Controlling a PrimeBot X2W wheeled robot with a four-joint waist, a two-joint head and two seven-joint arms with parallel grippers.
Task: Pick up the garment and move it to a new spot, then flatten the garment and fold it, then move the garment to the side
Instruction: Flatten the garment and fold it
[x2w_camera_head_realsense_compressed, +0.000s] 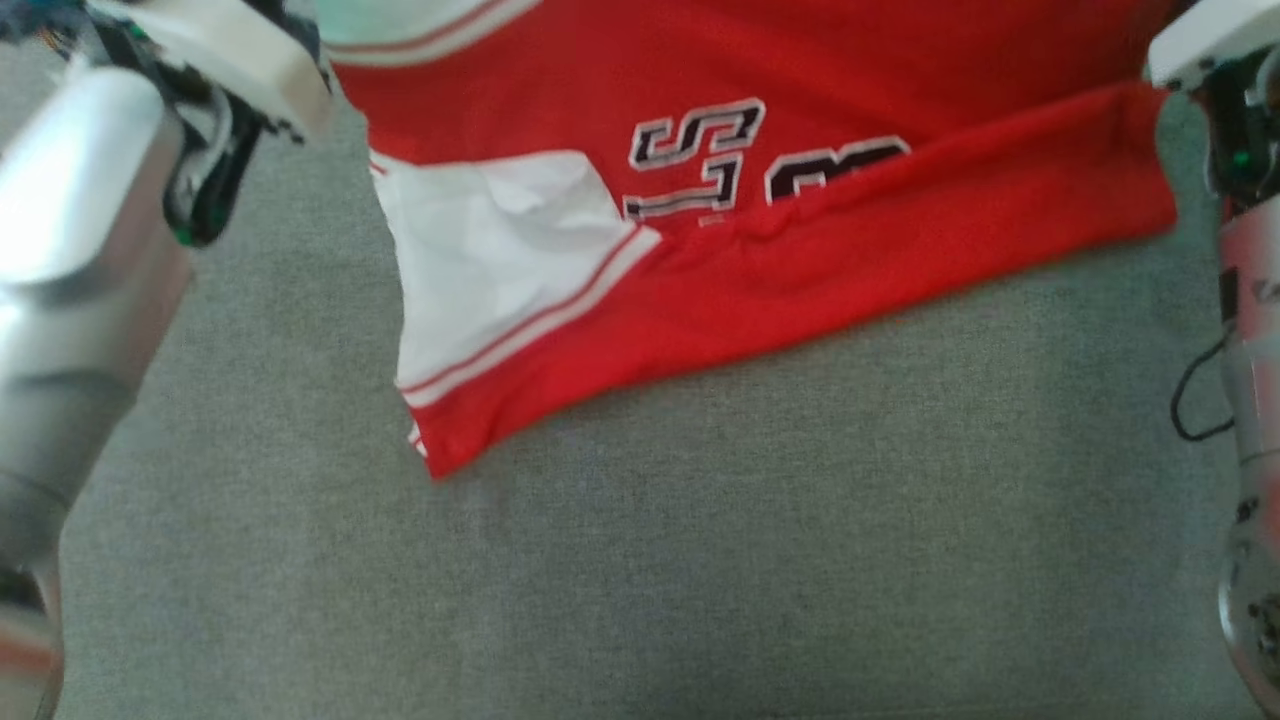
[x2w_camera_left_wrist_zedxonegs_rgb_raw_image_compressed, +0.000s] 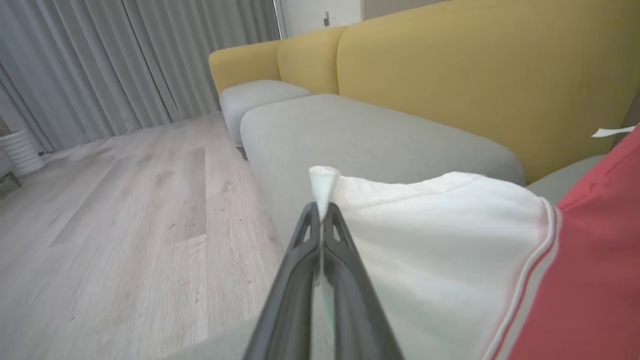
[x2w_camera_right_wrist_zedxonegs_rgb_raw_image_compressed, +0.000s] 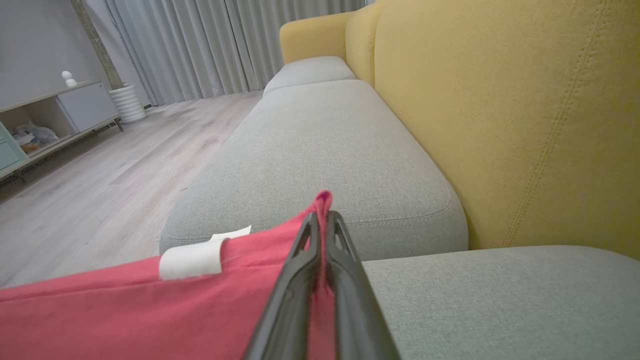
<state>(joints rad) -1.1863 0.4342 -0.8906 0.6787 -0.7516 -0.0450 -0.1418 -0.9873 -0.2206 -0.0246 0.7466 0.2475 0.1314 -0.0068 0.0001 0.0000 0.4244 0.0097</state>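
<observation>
Left claw (x2w_camera_left_wrist_zedxonegs_rgb_raw_image_compressed: 321, 212): clenched on the edge of the white panel (x2w_camera_left_wrist_zedxonegs_rgb_raw_image_compressed: 425, 240) of the garment (x2w_camera_head_realsense_compressed: 800, 270). Right claw (x2w_camera_right_wrist_zedxonegs_rgb_raw_image_compressed: 322, 220): clenched on a red corner (x2w_camera_right_wrist_zedxonegs_rgb_raw_image_compressed: 324, 197). The garment hangs between my arms, its lower part folded over on the grey sofa seat (x2w_camera_head_realsense_compressed: 700, 560). To flatten it well, I judge I should draw both grips apart evenly, with the cloth taut and low, before laying it down.

The silver-grey left forearm (x2w_camera_head_realsense_compressed: 80, 260) and right forearm (x2w_camera_head_realsense_compressed: 1250, 330) wear glossy white wrist housings (x2w_camera_head_realsense_compressed: 230, 50), perhaps with small green lights (x2w_camera_head_realsense_compressed: 1240, 158). A thin black cable (x2w_camera_head_realsense_compressed: 1190, 400) loops beside the right one. The left pincer (x2w_camera_left_wrist_zedxonegs_rgb_raw_image_compressed: 320, 210) and right pincer (x2w_camera_right_wrist_zedxonegs_rgb_raw_image_compressed: 323, 216) have long, dark, slotted fingers.
</observation>
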